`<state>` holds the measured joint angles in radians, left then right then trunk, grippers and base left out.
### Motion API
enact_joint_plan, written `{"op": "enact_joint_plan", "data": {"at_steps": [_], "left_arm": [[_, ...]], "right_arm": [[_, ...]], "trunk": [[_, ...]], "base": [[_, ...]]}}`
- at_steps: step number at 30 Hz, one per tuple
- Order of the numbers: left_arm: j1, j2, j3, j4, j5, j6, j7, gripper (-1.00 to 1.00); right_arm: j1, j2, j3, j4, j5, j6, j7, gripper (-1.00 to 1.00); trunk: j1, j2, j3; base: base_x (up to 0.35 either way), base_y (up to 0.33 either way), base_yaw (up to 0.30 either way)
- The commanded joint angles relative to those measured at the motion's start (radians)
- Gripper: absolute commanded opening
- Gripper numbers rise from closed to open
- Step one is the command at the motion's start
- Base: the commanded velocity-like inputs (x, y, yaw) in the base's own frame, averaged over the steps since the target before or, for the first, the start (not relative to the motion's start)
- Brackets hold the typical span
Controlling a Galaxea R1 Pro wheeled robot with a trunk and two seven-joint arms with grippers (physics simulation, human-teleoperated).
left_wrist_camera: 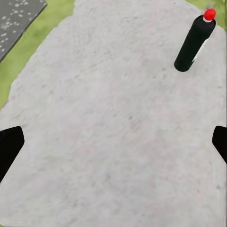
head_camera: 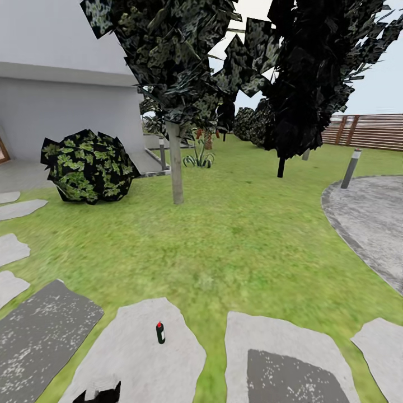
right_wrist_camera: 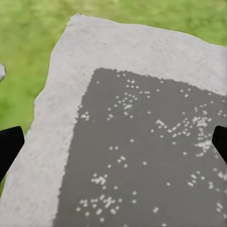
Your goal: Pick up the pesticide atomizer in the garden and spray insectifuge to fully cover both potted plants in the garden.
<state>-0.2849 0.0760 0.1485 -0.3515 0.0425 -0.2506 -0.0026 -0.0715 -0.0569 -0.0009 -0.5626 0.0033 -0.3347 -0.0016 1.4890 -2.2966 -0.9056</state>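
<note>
Dark upright pesticide atomizer point(head_camera: 160, 333) with red cap stands on pale stone slab point(head_camera: 134, 358); left gripper point(left_wrist_camera: 113, 144) hangs spread above, empty, for approach

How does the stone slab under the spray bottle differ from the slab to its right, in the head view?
The slab under the pesticide atomizer is plain pale grey all over; the slab to its right carries a large dark, white-speckled patch. The first slab bears the upright bottle; the second bears nothing. Both are flat, irregular in outline, and set in the green lawn, with a grass strip between them.
</note>
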Motion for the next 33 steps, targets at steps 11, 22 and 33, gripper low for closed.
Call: {"op": "enact_joint_plan", "data": {"at_steps": [11,22,33], "left_arm": [[-0.150,-0.049,-0.002,0.004,-0.079,0.117,0.003,1.00],[-0.162,-0.042,-0.007,0.005,-0.094,0.114,0.000,1.00],[-0.157,-0.046,-0.003,0.005,-0.093,0.075,0.001,1.00]], "right_arm": [[-0.004,-0.002,-0.003,-0.194,0.001,-0.002,0.000,1.00],[-0.004,-0.003,-0.004,-0.191,0.001,-0.003,0.002,1.00],[-0.004,-0.003,-0.004,-0.191,0.001,-0.003,0.000,1.00]], "trunk": [[0.000,0.000,-0.001],[0.000,0.000,-0.001],[0.000,0.000,-0.001]], "base": [[0.000,0.000,0.000],[0.000,0.000,-0.095],[0.124,-0.090,-0.139]]}}
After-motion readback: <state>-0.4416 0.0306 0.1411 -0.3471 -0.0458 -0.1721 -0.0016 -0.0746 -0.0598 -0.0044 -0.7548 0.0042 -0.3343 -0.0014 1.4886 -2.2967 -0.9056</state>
